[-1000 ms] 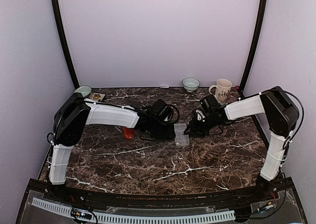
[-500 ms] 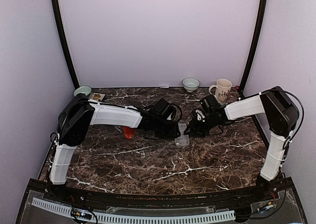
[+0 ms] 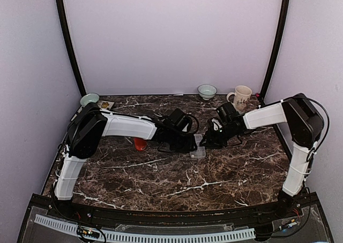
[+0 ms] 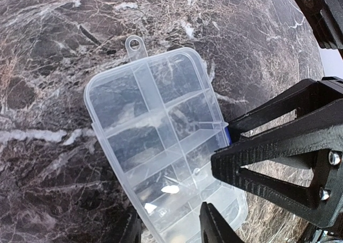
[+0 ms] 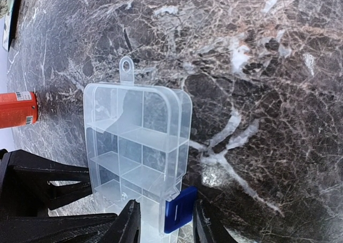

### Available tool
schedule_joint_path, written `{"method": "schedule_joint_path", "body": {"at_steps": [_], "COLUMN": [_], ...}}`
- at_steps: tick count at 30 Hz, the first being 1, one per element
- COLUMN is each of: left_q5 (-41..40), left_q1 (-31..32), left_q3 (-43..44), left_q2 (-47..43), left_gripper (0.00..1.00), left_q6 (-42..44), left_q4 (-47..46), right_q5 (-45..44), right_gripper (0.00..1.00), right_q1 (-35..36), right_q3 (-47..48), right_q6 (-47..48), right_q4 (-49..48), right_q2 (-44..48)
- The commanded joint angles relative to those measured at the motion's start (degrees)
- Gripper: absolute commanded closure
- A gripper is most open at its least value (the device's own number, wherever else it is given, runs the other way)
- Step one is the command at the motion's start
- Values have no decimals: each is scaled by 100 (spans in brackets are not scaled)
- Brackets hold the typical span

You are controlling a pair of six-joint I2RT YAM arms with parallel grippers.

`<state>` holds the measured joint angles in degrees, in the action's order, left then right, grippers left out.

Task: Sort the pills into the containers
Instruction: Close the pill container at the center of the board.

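Note:
The clear-plastic organiser box [image 3: 197, 146] lies flat mid-table, its lid down and its compartments showing through it. In the left wrist view [image 4: 155, 141] two small white specks sit inside it; I cannot tell if they are pills. My left gripper [image 3: 189, 142] is open, with its fingers [image 4: 214, 227] over the box's near end, one at the box's edge. My right gripper [image 3: 207, 141] is open on the opposite side. Its fingers [image 5: 128, 224] straddle the blue latch [image 5: 179, 210], which sticks out from the box [image 5: 136, 141].
An orange bottle [image 3: 140, 143] lies behind the left arm and shows in the right wrist view [image 5: 16, 109]. A pale bowl [image 3: 207, 91] and a mug [image 3: 241, 97] stand at the back right. Another bowl [image 3: 90, 99] and a small card [image 3: 105, 105] are at the back left.
My left gripper has moved right, up to the box and over its end. The right arm and the box have stayed where they were.

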<state>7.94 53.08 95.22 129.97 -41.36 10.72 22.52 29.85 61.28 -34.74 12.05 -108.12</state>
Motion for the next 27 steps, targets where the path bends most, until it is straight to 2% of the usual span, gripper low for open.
{"method": "schedule_joint_path", "body": {"at_steps": [1, 19, 23, 27], "left_q5": [127, 269, 122, -97], "left_q1": [6, -6, -25, -51], "left_q3": [67, 89, 138, 188], "left_q2": [109, 125, 78, -35], "left_gripper": [60, 60, 58, 52], "left_q6": [-3, 108, 109, 164], "left_q4": [80, 37, 156, 217], "right_q5": [-211, 117, -235, -527], "right_gripper": [68, 75, 59, 43], "right_q1": [96, 258, 253, 258], "right_q3": [-139, 61, 57, -42], "right_q6": [116, -6, 19, 27], "right_q4": [619, 497, 632, 573], "right_q2": [-460, -529, -436, -222]}}
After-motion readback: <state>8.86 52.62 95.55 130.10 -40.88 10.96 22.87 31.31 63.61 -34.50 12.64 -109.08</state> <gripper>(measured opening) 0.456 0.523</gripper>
